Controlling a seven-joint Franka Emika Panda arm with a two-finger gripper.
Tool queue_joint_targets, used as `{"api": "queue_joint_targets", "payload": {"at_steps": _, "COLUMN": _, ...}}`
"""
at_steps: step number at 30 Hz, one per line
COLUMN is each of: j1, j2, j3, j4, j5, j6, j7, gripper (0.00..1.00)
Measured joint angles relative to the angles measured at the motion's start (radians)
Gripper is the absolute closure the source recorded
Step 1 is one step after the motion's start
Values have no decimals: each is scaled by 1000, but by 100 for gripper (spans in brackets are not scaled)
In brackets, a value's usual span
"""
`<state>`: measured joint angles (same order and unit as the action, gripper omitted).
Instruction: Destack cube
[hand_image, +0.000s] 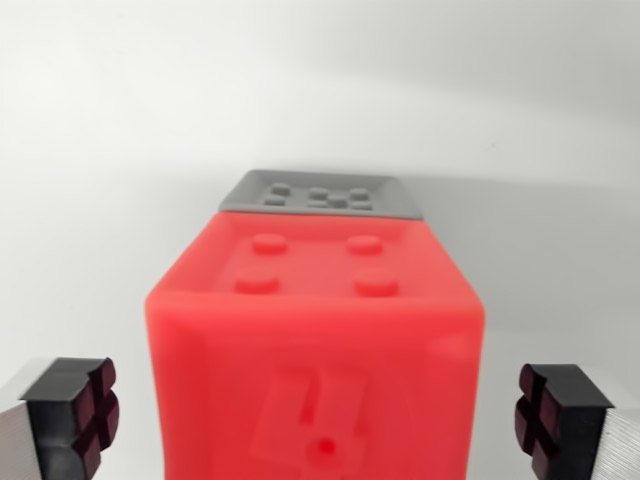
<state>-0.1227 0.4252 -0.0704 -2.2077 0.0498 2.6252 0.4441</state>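
The red cube (315, 340) sits squarely between the spread gripper (315, 420) fingers, untouched, with the grey cube (318, 193) just beyond.

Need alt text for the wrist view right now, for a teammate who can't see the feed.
A red cube with four round studs on top fills the centre of the wrist view, between the open gripper fingers, whose dark pads stand clear of its sides. A grey cube shows just beyond its far edge, on a plain white surface.
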Motion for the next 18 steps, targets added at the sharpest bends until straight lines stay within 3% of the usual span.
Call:
{"api": "queue_joint_targets", "payload": {"at_steps": 11, "j1": -6, "j2": 37, "j3": 7, "j4": 6, "j5": 2, "j6": 31, "j7": -2, "gripper": 0}}
{"api": "queue_joint_targets", "payload": {"at_steps": 12, "j1": -7, "j2": 37, "j3": 7, "j4": 6, "j5": 2, "j6": 32, "j7": -2, "gripper": 100}}
{"api": "queue_joint_targets", "payload": {"at_steps": 18, "j1": -7, "j2": 37, "j3": 7, "j4": 6, "j5": 2, "j6": 33, "j7": -2, "gripper": 100}}
